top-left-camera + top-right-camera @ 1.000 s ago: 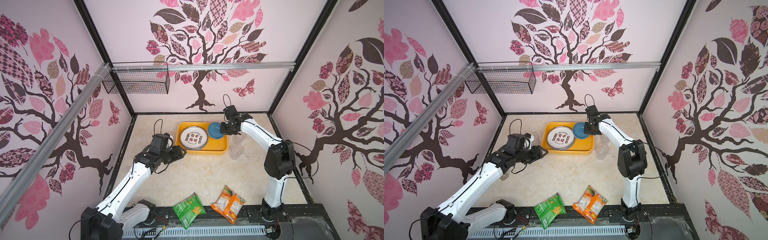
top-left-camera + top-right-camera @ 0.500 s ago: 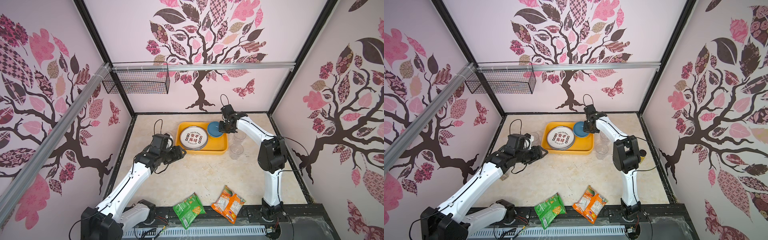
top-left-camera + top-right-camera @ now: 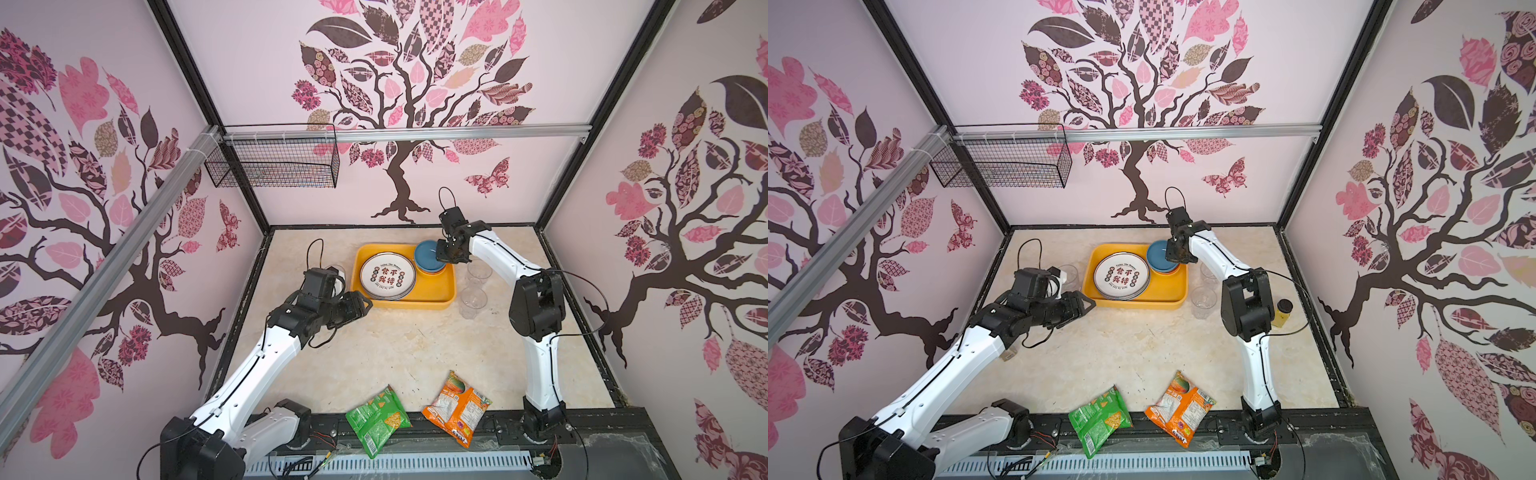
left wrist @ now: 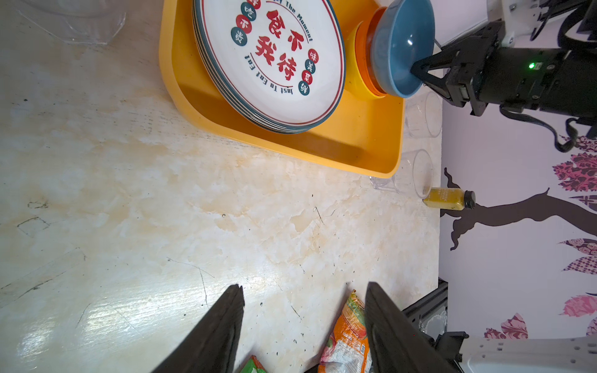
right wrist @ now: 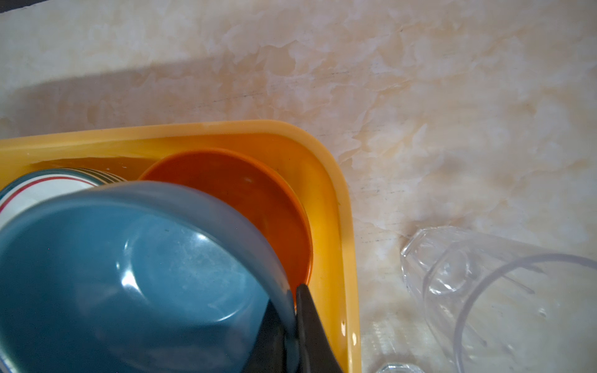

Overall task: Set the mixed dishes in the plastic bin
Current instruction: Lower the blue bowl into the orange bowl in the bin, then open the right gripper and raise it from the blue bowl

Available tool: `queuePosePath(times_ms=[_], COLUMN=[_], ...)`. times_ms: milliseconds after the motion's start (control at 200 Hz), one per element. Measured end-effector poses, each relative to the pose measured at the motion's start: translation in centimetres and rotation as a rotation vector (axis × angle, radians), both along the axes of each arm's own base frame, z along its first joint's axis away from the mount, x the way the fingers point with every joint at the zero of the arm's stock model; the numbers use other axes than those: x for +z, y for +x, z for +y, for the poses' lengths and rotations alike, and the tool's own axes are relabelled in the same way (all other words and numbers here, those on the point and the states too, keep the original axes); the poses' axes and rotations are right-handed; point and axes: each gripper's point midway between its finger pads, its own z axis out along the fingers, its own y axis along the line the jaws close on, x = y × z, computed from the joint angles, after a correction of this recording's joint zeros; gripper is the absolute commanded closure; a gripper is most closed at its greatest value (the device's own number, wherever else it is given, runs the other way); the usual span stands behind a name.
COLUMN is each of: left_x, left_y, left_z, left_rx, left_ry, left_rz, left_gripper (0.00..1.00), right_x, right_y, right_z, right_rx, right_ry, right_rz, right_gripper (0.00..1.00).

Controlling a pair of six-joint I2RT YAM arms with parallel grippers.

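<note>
**Bowl placement under way at the plastic bin [image 3: 407, 306]**

The blue bowl [image 3: 427, 254] is pinched at its rim by the right gripper [image 3: 441, 256], jaws closed on it. It is held tilted over the orange bowl [image 5: 252, 200] nested in the bin's far right corner, beside the stacked plates [image 3: 387, 276]; contact between the two bowls cannot be told. A short lowering and levelling is judged necessary; only the right arm [image 3: 536, 303] is placed for it. The left gripper [image 3: 368, 303] is held spread and empty off the bin's near left corner. A yellow bowl [image 4: 355, 87] beneath the orange one is shown in the left wrist view but not the right; the small bottle [image 4: 449, 198] seen there is hidden behind the right arm in a top view.
</note>
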Motion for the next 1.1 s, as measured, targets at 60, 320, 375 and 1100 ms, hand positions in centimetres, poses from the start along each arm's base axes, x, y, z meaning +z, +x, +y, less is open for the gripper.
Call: queuePosePath(times_ms=[60, 320, 375, 1100], left_x=[0.0, -0.7, -0.7, -1.0], left_y=[0.0, -0.4, -0.4, -0.7], left_z=[0.0, 0.1, 0.1, 0.2], left_rx=[0.0, 0.002, 0.001, 0.006], left_ry=[-0.002, 0.001, 0.0, -0.008], left_rz=[-0.001, 0.015, 0.015, 0.019], left_gripper=[0.37, 0.37, 0.37, 0.37], right_x=[-0.3, -0.7, -0.7, -0.5], right_y=[0.0, 0.4, 0.4, 1.0], right_z=[0.0, -0.2, -0.2, -0.3], right_rx=[-0.001, -0.017, -0.019, -0.032], right_ry=[-0.004, -0.006, -0.005, -0.001], right_rz=[0.006, 0.008, 0.009, 0.001], right_gripper=[0.95, 0.95, 0.95, 0.72])
